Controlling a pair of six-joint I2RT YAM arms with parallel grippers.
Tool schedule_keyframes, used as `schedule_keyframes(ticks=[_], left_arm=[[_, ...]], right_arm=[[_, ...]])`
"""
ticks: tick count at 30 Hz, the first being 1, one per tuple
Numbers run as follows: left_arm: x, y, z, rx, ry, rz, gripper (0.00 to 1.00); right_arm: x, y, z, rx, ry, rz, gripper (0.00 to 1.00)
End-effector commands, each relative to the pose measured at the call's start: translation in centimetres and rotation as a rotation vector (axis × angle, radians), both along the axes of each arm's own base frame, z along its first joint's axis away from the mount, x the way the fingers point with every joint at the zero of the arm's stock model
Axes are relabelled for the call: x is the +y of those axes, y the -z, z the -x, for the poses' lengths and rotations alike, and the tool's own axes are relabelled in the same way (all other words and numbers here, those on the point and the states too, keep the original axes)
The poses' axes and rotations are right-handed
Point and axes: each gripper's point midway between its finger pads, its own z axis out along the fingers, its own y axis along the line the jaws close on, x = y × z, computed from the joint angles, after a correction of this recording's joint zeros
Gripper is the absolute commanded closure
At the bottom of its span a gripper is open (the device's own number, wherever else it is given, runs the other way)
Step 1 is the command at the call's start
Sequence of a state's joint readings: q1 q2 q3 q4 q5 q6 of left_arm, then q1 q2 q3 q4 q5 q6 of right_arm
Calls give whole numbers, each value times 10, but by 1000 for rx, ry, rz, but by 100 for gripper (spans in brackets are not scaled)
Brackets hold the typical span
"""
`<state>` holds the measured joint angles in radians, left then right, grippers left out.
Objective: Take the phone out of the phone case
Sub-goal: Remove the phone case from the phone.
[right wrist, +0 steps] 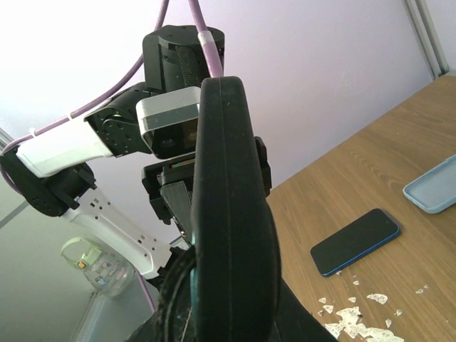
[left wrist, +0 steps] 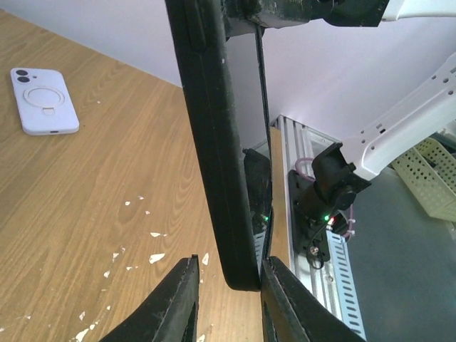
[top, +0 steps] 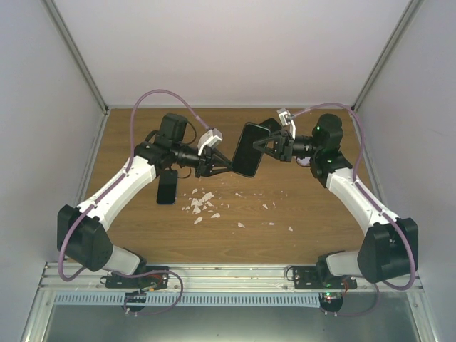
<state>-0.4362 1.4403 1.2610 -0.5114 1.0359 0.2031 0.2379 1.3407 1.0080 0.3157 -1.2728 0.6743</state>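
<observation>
The left gripper (left wrist: pixel 233 265) straddles one end of the case (left wrist: pixel 206 142), one finger touching and the other just off it (not clamped, I judge). It is probably set there to peel the rim off the phone (left wrist: pixel 258 192), which sits in the case, held in the air between the arms. The right gripper (top: pixel 260 147) is clenched on the case's opposite end, holding it on edge so both faces are reachable. The table (top: pixel 320 214) below offers open room, with only a spare phone (top: pixel 167 187) and white chips (top: pixel 201 203) lying under the left arm and a pale, empty phone case under the right.
</observation>
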Motion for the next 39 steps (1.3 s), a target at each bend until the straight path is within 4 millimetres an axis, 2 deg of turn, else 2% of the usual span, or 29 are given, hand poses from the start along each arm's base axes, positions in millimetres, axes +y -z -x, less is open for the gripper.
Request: schedule_keyframes(ticks=[1, 8, 22, 34, 39], left_arm=[[1, 12, -7, -50, -18, -42, 75], [2, 18, -7, -76, 15, -32, 79], [6, 26, -20, -100, -11, -17, 84], [24, 34, -26, -155, -33, 11, 83], [25, 25, -20, -174, -18, 33, 80]], right_arm=[[-4, -19, 20, -70, -54, -30, 100], [-4, -21, 27, -68, -85, -35, 99], [-3, -34, 48, -93, -185, -39, 100], [6, -38, 60, -102, -265, -33, 100], [8, -38, 60, -104, -267, -32, 100]])
